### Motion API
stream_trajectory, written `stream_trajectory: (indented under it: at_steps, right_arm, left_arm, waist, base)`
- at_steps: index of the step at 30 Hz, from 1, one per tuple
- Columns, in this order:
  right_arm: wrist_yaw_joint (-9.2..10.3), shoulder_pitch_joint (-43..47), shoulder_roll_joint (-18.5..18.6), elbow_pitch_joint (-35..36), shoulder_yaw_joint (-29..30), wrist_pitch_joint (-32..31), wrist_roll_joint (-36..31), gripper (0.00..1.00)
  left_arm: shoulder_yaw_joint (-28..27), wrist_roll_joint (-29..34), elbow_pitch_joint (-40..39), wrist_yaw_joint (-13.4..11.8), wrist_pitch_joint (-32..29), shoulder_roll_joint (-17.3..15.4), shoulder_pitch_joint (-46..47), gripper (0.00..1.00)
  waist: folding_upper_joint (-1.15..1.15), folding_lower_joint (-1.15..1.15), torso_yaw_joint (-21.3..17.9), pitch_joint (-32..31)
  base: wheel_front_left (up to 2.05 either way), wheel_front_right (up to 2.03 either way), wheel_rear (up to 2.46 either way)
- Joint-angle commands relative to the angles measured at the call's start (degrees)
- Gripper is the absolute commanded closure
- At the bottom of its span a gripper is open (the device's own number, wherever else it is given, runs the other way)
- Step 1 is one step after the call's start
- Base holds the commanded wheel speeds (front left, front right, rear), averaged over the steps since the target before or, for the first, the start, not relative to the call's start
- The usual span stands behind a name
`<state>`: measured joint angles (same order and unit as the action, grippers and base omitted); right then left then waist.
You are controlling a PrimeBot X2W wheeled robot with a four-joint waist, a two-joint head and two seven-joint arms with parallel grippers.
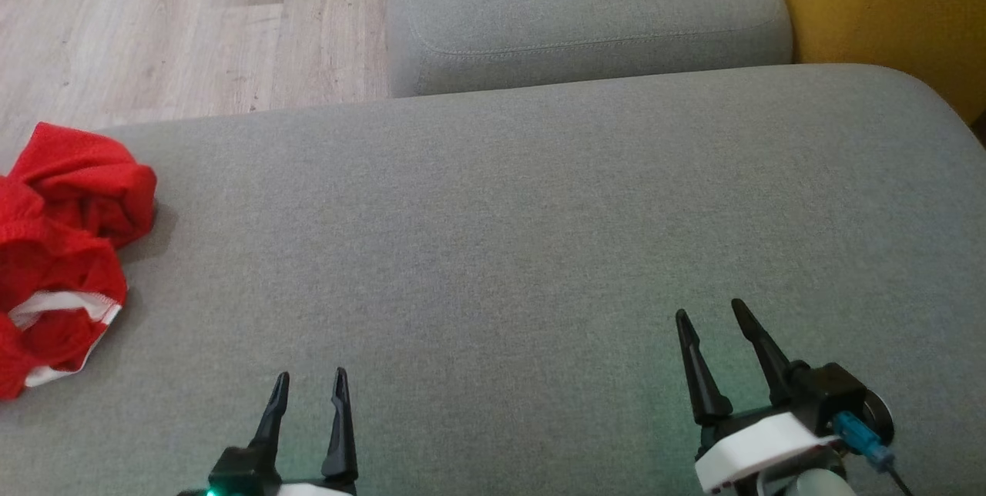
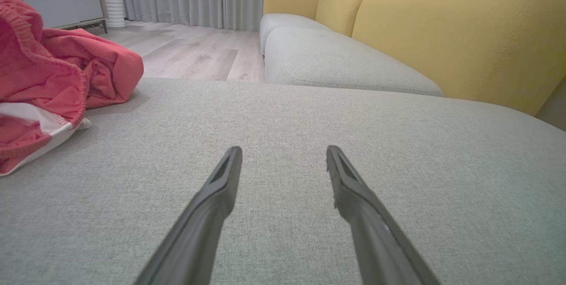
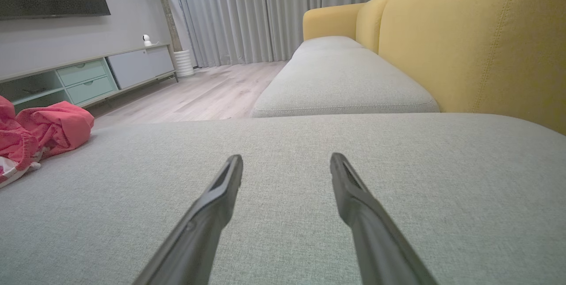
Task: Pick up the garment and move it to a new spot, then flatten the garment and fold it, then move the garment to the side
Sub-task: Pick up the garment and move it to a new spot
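Observation:
The garment (image 1: 65,249) lies crumpled at the left edge of the grey sofa cushion (image 1: 501,234), red with a white-trimmed opening showing. The left wrist view has the garment (image 2: 57,81) at its left; the right wrist view has the garment (image 3: 40,132) far left. Low in the head view, my left gripper (image 1: 312,380) stands open and holds nothing, well right of the garment. My right gripper (image 1: 709,310) is open too, farther right over bare cushion. In each wrist view the gripper (image 2: 284,150) (image 3: 286,157) hovers over plain fabric.
A second grey seat cushion (image 1: 585,11) lies beyond, with the yellow sofa back (image 1: 886,11) to the right. Wooden floor (image 1: 177,26) lies past the cushion's far-left edge. A low TV cabinet (image 3: 88,77) and curtains (image 3: 265,10) stand across the room.

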<state>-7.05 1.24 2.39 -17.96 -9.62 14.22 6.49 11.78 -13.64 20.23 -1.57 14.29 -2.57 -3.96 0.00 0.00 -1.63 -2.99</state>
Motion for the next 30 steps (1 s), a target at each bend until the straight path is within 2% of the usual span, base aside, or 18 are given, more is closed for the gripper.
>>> stream_trajectory:
  at_steps: [1, 6, 11, 21, 22, 30]
  right_arm:
    - [-0.44, -2.6, 0.5, 1.9, -1.2, 0.8, -0.1, 0.0]
    - [-0.44, -2.5, 0.5, 2.0, -1.0, 0.8, -0.1, 0.0]
    - [-0.44, -2.3, 0.5, 2.1, -0.5, 0.8, -0.2, 0.0]
    - [-0.44, -1.3, 0.5, 2.6, -0.8, 0.8, 0.9, 0.0]
    - [-0.44, -1.3, 0.5, 2.6, -0.8, 0.8, 0.9, 0.0]
    - [-0.44, -0.1, 0.5, 3.6, -1.9, 0.8, 2.2, 0.0]
  left_arm:
    - [-1.8, -0.3, -1.4, -0.2, 0.7, -0.3, 1.8, 0.0]
    - [-1.9, -0.3, -1.3, -0.2, 0.7, -0.3, 1.8, 0.0]
    - [-2.2, -0.1, -1.5, -0.3, 0.7, -0.3, 2.3, 0.0]
    - [-2.3, 0.8, -2.4, -1.0, 0.7, -1.1, 2.1, 0.0]
    - [-2.3, 0.8, -2.4, -1.0, 0.7, -1.1, 2.1, 0.0]
    - [-2.5, 0.9, -3.7, -1.6, 0.3, -2.3, 1.5, 0.0]
  waist:
    - [0.0, 0.0, 0.0, 0.0]
    - [0.0, 0.0, 0.3, 0.0]
    - [0.0, 0.0, 2.8, 0.0]
    - [0.0, 0.0, 14.8, -0.6]
    - [0.0, 0.0, 14.8, -0.6]
    - [0.0, 0.0, 23.7, -1.6]
  base:
    - [0.0, 0.0, 0.0]
    - [0.0, 0.0, 0.0]
    - [0.0, 0.0, 0.0]
    - [0.0, 0.0, 0.0]
    - [0.0, 0.0, 0.0]
    - [0.0, 0.0, 0.0]
